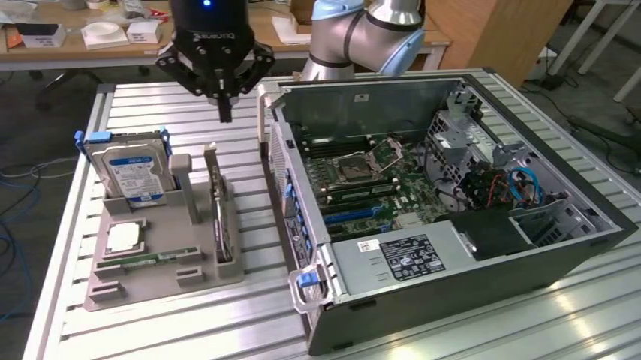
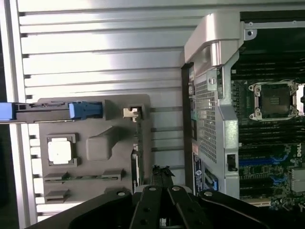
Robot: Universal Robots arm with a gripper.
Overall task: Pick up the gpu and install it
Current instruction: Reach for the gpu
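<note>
Upper left of exterior frame: my end effector [image 1: 225, 112] clenched, empty, over tabletop [image 1: 140, 112]. Gpu [image 1: 219, 214] stands on edge in grey holder [image 1: 195, 279], below end effector in frame, apart from it, long axis running toward lower edge.

A slatted metal table [image 1: 150, 105] carries a grey holder [image 1: 140, 281] at nine o'clock and an open case [image 1: 481, 289] at three o'clock, just apart.
</note>
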